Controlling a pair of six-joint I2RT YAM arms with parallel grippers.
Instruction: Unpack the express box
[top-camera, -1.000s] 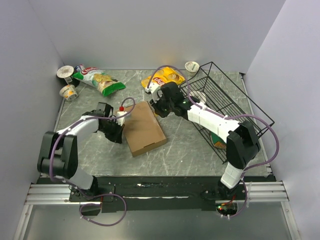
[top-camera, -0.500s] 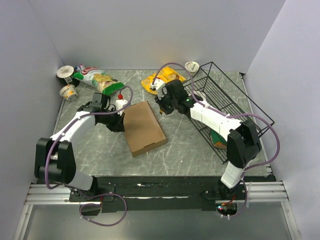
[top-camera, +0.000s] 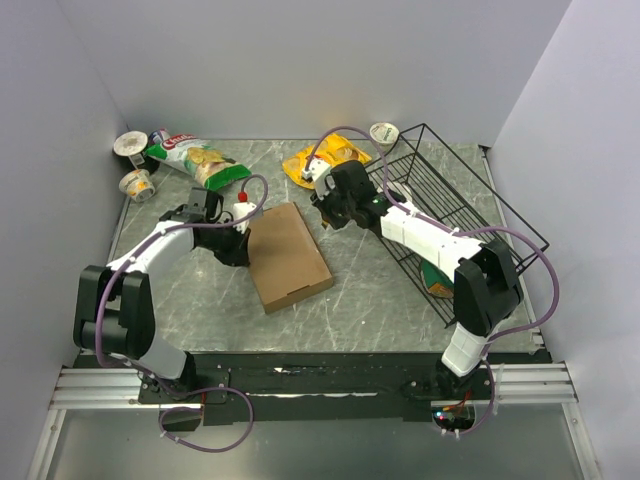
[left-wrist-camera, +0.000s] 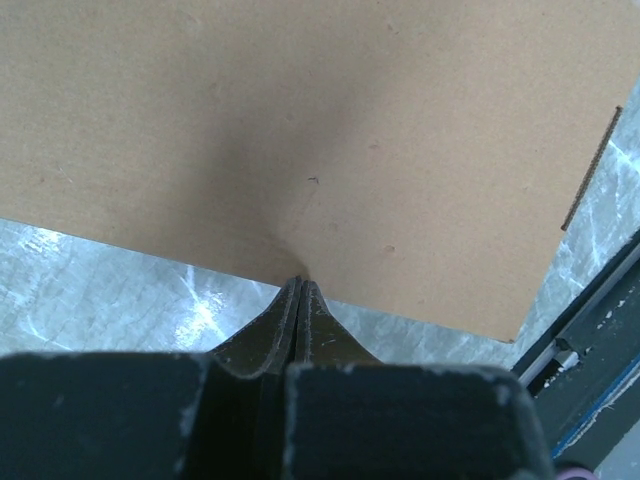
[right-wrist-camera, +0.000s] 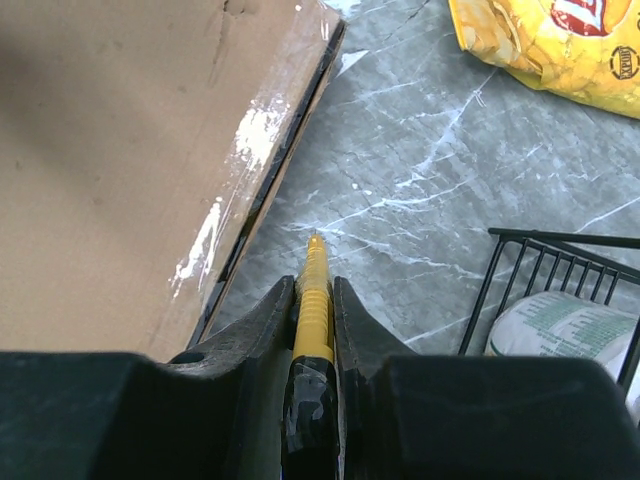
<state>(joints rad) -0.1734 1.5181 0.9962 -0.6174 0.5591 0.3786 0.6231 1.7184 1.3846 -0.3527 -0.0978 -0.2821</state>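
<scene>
— Where is the express box (top-camera: 289, 256) found?
— Mid-worktop (top-camera: 370, 290), lid closed, seam taped. The left fingers (left-wrist-camera: 275, 325) are pressed shut, empty, at its edge; a yellow tool (right-wrist-camera: 314, 285) is clamped in the right fingers (right-wrist-camera: 265, 320).
— Next?
— Slitting is judged pending; the tip must be brought onto the seam.

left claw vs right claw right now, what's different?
Grip: the left claw is shut on nothing; the right claw is shut on a slim yellow tool.
Place: the left claw sits at one edge of the express box; the right claw hangs over the table beside the box's taped edge.
Shared: both are low by the box, on opposite sides; neither holds it.
</scene>
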